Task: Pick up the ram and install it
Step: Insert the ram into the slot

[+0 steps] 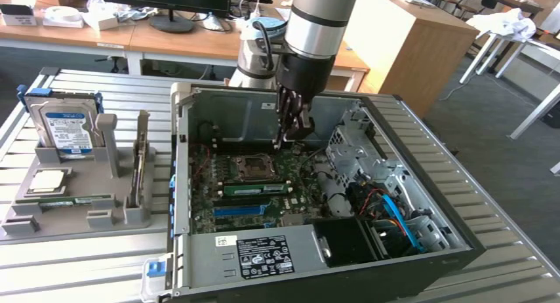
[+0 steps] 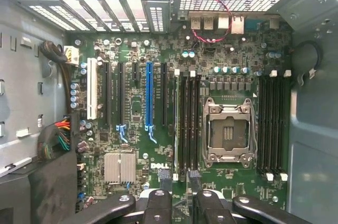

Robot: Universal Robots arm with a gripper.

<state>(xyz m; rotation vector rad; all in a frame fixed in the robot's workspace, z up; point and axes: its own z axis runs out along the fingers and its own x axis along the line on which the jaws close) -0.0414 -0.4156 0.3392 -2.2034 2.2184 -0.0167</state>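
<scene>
A silver tubular arm (image 1: 313,21) with black cable (image 1: 259,40) and dark fingers (image 2: 165,183)

The long, thin green circuit-board ram stick (image 1: 254,187), with a white label, stands on edge, seated in the green motherboard (image 2: 248,182), below the gripper (image 1: 294,136) and apart from it.

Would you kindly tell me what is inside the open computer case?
A Dell motherboard with an empty CPU socket, memory slots, and the open end effector over it. The labelled metal box hides whatever lies beneath.
</scene>
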